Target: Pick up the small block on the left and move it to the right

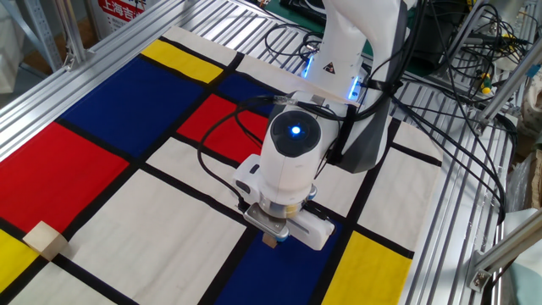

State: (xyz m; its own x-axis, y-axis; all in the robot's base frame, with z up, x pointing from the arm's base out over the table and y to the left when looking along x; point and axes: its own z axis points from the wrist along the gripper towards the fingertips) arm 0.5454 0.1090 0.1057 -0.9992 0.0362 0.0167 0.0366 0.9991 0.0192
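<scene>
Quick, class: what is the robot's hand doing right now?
Hand: low over the small block, only partly visible beneath it; open or shut not clear, nor whether it holds the block.

The metal-slatted table (474,212) carries a colour-blocked cloth (152,212) bearing a pale wooden block (46,241).

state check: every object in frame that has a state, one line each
gripper: low over the blue patch, mostly hidden by the arm; open or shut not clear.
small block: a tan sliver showing under the gripper; held or resting, cannot tell.
larger block: resting on the cloth at the left edge, untouched.
arm light: lit blue.
</scene>
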